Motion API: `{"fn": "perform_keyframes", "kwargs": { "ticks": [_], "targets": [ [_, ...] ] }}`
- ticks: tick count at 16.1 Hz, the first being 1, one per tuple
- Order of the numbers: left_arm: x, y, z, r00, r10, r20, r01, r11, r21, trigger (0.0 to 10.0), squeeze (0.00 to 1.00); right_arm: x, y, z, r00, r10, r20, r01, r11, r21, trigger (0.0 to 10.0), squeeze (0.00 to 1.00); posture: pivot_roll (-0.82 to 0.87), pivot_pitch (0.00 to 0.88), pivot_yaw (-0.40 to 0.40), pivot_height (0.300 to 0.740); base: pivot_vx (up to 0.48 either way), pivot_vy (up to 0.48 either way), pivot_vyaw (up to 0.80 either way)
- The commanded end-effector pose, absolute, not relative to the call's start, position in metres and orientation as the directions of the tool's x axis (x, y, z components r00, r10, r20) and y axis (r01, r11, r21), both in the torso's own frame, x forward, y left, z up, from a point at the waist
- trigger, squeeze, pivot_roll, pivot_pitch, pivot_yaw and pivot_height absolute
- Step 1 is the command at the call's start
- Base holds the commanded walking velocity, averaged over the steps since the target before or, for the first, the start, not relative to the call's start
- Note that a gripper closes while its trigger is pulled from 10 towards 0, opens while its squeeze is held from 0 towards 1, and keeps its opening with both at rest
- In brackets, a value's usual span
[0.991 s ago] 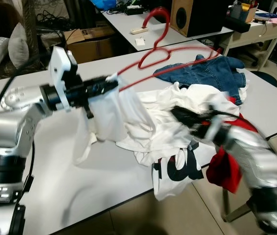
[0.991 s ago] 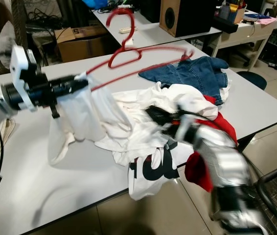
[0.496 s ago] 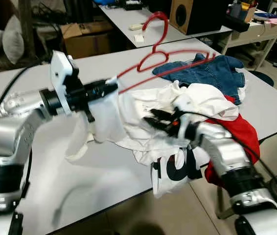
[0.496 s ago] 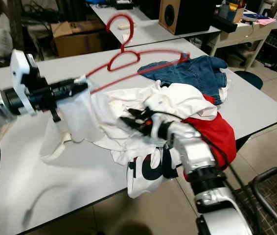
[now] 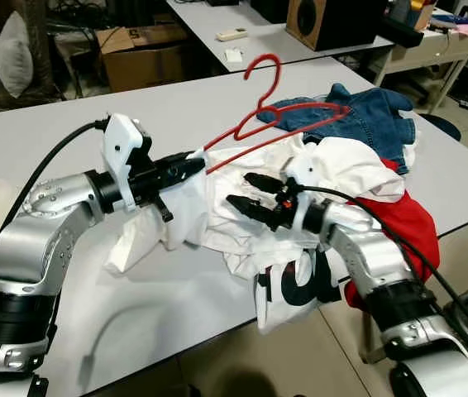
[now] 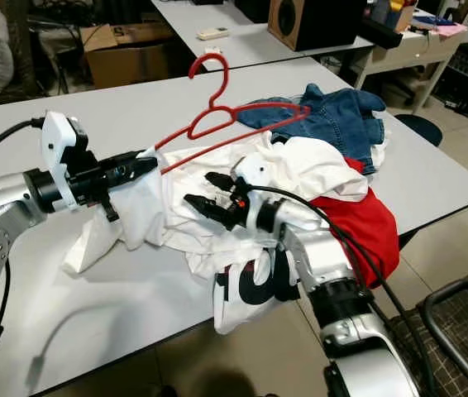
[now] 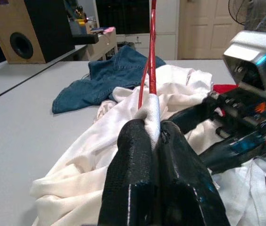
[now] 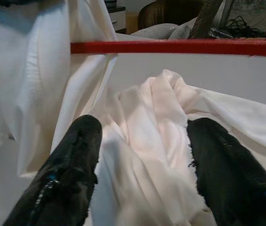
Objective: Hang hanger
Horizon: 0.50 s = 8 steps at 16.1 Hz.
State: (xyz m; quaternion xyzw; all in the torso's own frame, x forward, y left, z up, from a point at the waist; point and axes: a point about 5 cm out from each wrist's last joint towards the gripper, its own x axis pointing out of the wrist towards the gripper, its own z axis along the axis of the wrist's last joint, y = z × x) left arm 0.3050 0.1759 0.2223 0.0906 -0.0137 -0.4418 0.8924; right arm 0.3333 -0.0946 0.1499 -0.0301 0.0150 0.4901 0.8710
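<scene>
Hanger (image 5: pixel 279 116), one; grippers, two.

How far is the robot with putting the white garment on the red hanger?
Done: the left gripper is shut on the red hanger and a corner of the white garment. In hand: the open right gripper reaches toward the cloth. Left: the other side of the garment is not yet on the hanger, and nothing is hung.
</scene>
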Motion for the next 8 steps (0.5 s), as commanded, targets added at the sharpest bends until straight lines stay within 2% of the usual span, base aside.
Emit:
{"fn": "perform_keyframes", "kwargs": {
  "ticks": [1, 3, 4, 5, 6, 8],
  "targets": [
    [0.304, 0.176, 0.224, 0.613, -0.788, -0.052, 0.780, 0.594, 0.198, 0.0, 0.00, 0.329, -0.096, 0.151, 0.503, 0.861, -0.076, -0.864, 0.498, -0.072, 10.0, 1.00, 0.09, 0.100, 0.006, 0.740, 0.000, 0.000, 0.00],
    [0.305, 0.177, 0.224, 0.620, -0.783, -0.051, 0.775, 0.600, 0.199, 0.0, 0.00, 0.318, -0.104, 0.146, 0.447, 0.878, -0.173, -0.893, 0.426, -0.146, 10.0, 1.00, 0.08, 0.105, 0.009, 0.740, 0.000, 0.000, 0.00],
    [0.305, 0.178, 0.224, 0.622, -0.782, -0.050, 0.773, 0.602, 0.200, 0.0, 0.00, 0.317, -0.105, 0.144, 0.443, 0.875, -0.194, -0.895, 0.418, -0.158, 10.0, 1.00, 0.08, 0.104, 0.010, 0.740, 0.000, 0.000, 0.00],
    [0.304, 0.178, 0.225, 0.621, -0.783, -0.047, 0.773, 0.601, 0.202, 0.0, 0.00, 0.316, -0.107, 0.137, 0.460, 0.849, -0.262, -0.886, 0.419, -0.199, 10.0, 0.14, 0.08, 0.104, 0.010, 0.740, 0.000, 0.000, 0.00],
    [0.303, 0.178, 0.227, 0.618, -0.785, -0.042, 0.775, 0.599, 0.202, 0.0, 0.00, 0.321, -0.108, 0.133, 0.510, 0.809, -0.292, -0.858, 0.455, -0.237, 10.0, 0.00, 0.08, 0.102, 0.012, 0.740, 0.000, 0.000, 0.00],
    [0.302, 0.178, 0.229, 0.612, -0.790, -0.037, 0.779, 0.593, 0.203, 0.0, 0.00, 0.329, -0.110, 0.131, 0.576, 0.763, -0.293, -0.817, 0.526, -0.237, 10.0, 0.00, 0.08, 0.099, 0.009, 0.740, 0.000, 0.000, 0.00]
  ]
}}
